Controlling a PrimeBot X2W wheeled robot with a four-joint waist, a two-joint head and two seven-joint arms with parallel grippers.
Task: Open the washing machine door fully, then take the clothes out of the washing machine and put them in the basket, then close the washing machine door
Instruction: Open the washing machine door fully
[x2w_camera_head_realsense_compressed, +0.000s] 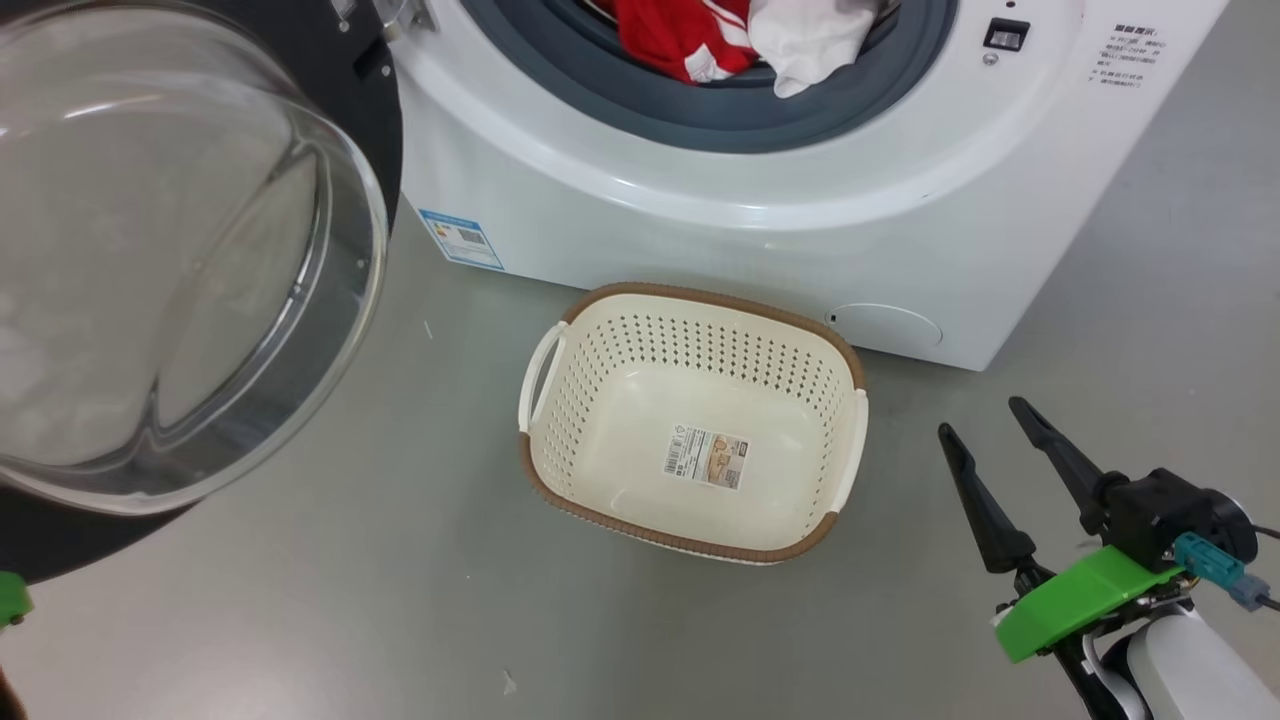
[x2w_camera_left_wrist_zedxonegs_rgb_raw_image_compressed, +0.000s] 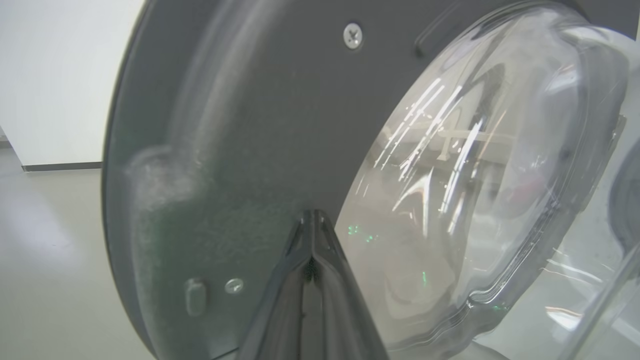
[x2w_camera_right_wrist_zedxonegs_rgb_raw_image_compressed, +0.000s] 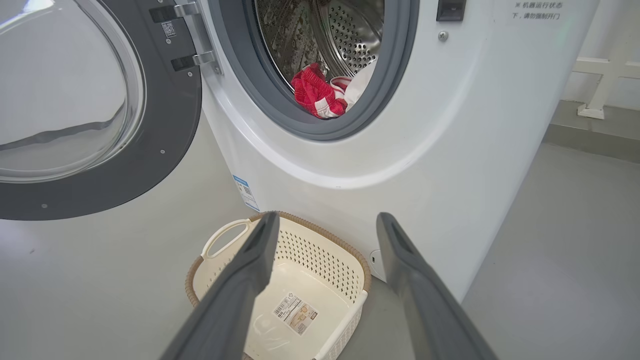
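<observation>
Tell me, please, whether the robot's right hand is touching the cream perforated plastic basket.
Apart. In the head view, bare grey floor shows between the right hand and the rim of the basket.

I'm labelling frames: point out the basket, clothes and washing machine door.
basket (x2w_camera_head_realsense_compressed: 700, 350), head view, perforated far wall
clothes (x2w_camera_head_realsense_compressed: 670, 35), head view, red garment
washing machine door (x2w_camera_head_realsense_compressed: 180, 260), head view, glass bowl

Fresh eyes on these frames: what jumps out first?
The washing machine door, wide open with its bulging glass bowl, looms at the head view's left. Bright red and white clothes lie in the mouth of the washing machine at the top. In front of it stands the cream basket, holding no clothes, with the open right end effector at lower right.
</observation>
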